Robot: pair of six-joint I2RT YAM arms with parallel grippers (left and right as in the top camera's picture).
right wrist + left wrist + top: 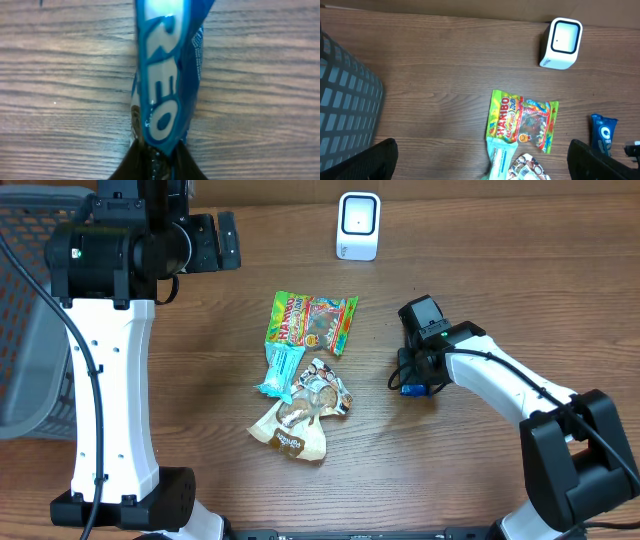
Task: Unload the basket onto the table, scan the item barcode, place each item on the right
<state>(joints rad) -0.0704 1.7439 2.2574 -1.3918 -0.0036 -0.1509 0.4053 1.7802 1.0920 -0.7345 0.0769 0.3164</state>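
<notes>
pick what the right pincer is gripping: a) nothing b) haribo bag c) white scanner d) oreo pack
d: the right wrist view shows the blue oreo pack pinched at its end by the right pincer.

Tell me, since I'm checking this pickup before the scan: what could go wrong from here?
1. The right gripper has its jaws on only one end of the glossy Oreo packet; it could slip or droop when lifted.
2. Only the logo side shows and no barcode is visible, so it may reach the scanner facing the wrong way.
3. The Haribo bag lies near the way to the scanner; a low carry might nudge it.
</notes>
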